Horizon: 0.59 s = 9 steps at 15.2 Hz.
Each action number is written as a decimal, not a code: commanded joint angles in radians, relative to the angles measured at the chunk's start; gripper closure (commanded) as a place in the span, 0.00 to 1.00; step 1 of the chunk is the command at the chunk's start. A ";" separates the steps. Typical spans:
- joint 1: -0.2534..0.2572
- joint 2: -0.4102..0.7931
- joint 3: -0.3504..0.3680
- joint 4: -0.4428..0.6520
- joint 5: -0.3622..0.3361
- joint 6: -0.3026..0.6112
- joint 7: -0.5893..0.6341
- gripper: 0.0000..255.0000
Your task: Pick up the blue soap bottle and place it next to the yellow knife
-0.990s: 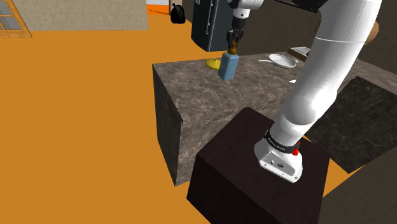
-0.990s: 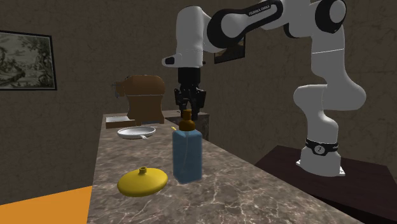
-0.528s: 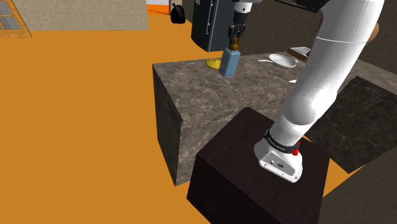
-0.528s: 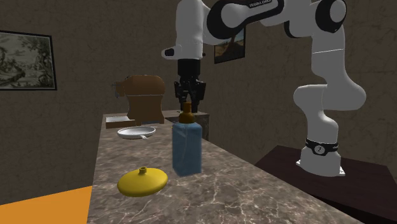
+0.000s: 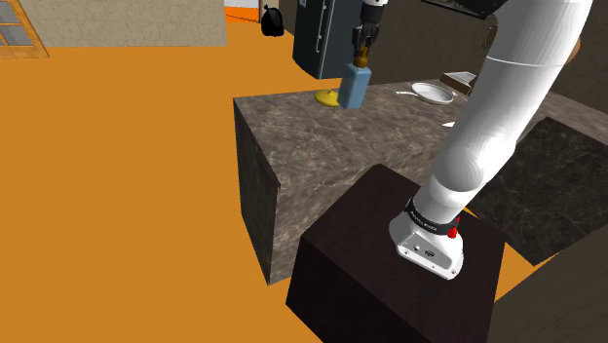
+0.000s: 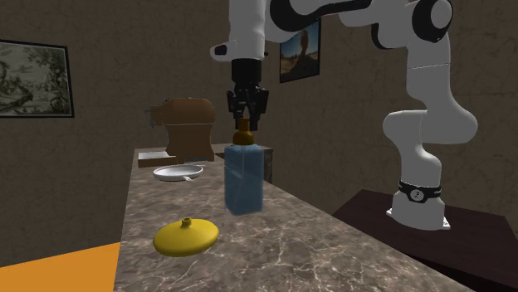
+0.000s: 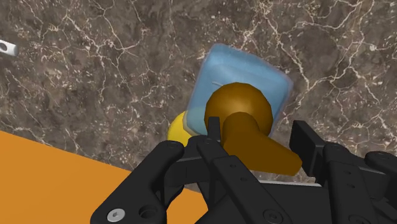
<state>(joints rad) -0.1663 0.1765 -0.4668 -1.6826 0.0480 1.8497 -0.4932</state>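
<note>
yellow object [image 7: 177, 129] half behind bottle [image 7: 242, 67], arm [image 5: 502, 107] cropped

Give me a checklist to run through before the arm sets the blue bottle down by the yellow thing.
1. Grip: gripper shut on the brown pump of the blue bottle: ok.
2. Bottle roughly upright: ok.
3. Bottle lifted off the counter: ok.
4. Yellow object lying on the counter near the bottle: ok.
5. Bare counter beside it for the bottle: ok.
6. White plate well away: ok.
</note>
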 commanded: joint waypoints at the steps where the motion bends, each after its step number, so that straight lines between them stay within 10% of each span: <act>1: 0.000 -0.004 0.000 0.025 -0.002 -0.028 0.001 1.00; 9: -0.092 -0.013 -0.063 0.015 0.005 -0.027 -0.155 1.00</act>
<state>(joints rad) -0.2457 0.1630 -0.5217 -1.6625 0.0512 1.8174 -0.6257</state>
